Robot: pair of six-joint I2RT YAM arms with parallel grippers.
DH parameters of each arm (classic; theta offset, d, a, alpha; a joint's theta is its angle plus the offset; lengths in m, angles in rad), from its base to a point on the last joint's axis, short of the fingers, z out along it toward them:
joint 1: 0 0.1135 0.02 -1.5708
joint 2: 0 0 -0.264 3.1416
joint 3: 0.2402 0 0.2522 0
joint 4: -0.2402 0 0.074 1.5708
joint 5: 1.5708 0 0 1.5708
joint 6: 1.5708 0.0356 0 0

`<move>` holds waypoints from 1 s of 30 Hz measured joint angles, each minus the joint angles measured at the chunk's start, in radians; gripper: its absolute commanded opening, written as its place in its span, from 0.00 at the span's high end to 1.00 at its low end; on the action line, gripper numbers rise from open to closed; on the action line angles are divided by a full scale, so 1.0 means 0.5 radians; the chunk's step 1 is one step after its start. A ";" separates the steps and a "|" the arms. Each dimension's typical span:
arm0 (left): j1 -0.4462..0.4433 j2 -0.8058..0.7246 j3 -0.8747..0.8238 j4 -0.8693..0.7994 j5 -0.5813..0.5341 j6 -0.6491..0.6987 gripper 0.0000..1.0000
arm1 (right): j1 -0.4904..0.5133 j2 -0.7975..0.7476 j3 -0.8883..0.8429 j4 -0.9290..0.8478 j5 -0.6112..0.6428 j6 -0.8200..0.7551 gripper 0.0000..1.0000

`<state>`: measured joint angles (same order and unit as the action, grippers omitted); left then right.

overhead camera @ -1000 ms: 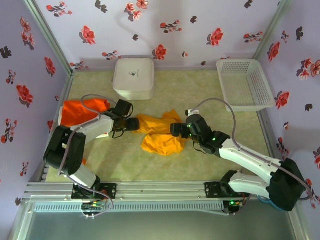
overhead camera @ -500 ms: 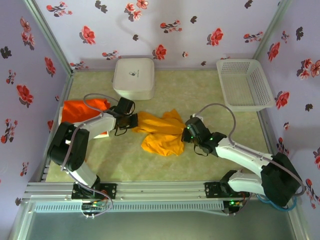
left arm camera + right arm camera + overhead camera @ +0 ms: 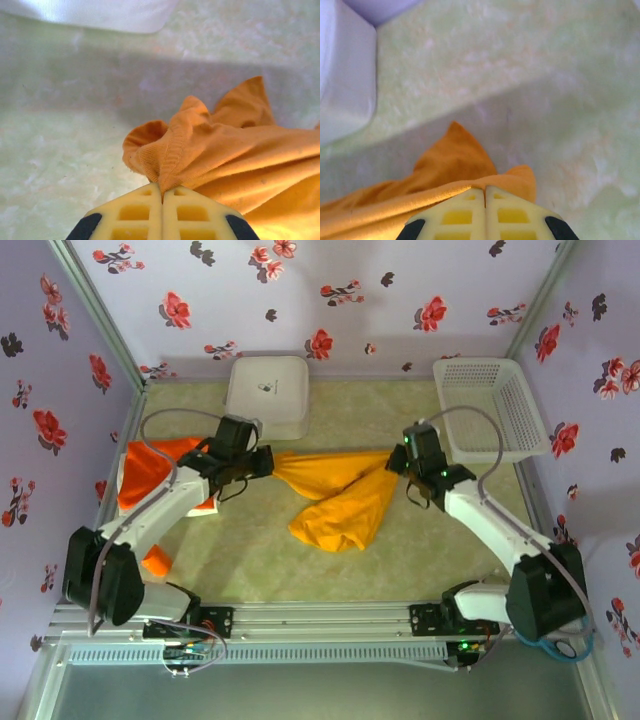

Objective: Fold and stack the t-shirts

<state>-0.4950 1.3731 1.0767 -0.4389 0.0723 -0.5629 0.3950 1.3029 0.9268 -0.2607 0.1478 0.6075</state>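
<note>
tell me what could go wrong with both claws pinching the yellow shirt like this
The left claw and right claw each pinch only a thin edge of the mustard shirt, so a harder pull may slip it free. Its middle sags bunched toward the table, so it could land creased. The left arm passes over the red-orange shirt and might drag it.

Mustard shirt (image 3: 340, 505): crumpled, upper edge stretched between left gripper (image 3: 268, 462) and right gripper (image 3: 395, 462), each pinching an end; rest sags mid-table. Red shirt (image 3: 150, 465): folded fairly flat, far left. White shirt (image 3: 207, 506): edge showing beneath red.
</note>
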 measured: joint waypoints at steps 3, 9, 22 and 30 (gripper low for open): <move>0.000 -0.034 0.128 -0.076 -0.006 0.003 1.00 | -0.027 0.220 0.285 -0.029 -0.005 -0.108 0.60; 0.008 -0.051 0.234 -0.197 -0.070 0.047 1.00 | -0.050 0.487 0.628 -0.203 -0.005 -0.227 0.02; 0.062 -0.053 0.235 -0.278 -0.107 0.099 1.00 | 0.015 0.137 -0.386 -0.150 -0.613 0.006 0.24; 0.063 -0.055 0.235 -0.281 -0.107 0.099 1.00 | 0.193 0.239 -0.410 0.033 -0.626 0.110 1.00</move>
<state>-0.4637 1.3457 1.1942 -0.5793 0.0189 -0.5133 0.4915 1.4223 0.7216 -0.2443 -0.1650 0.6624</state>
